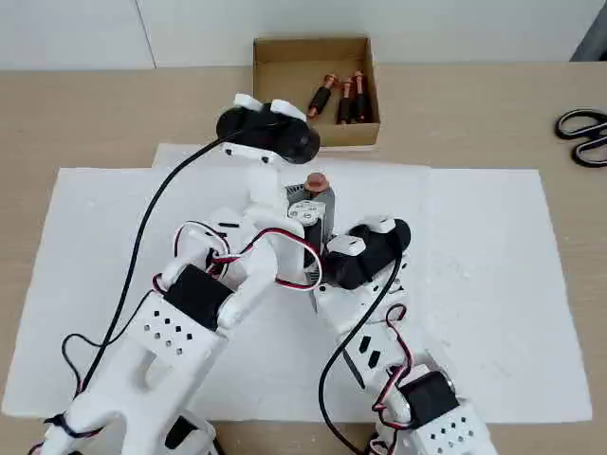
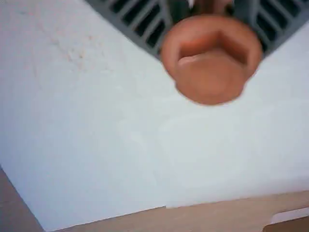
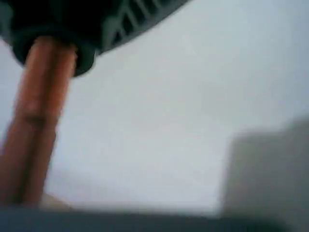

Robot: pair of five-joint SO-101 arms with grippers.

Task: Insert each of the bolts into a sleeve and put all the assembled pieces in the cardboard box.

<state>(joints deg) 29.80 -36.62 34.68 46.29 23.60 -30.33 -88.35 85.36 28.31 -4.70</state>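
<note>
Left wrist view, left pincer (image 2: 203,7) pinching bolt (image 2: 211,58), right pincer (image 3: 63,19) clamping sleeve (image 3: 19,46) around bolt shaft

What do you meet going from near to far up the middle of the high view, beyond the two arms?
Orange bolt head → near wall of the cardboard box → assembled pieces lying inside it.

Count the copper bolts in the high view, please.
4 bolts. Three lie side by side in the cardboard box, toward its right wall. One stands head up where the two arms meet, above the white sheet. Others may hide under the arms.
</note>
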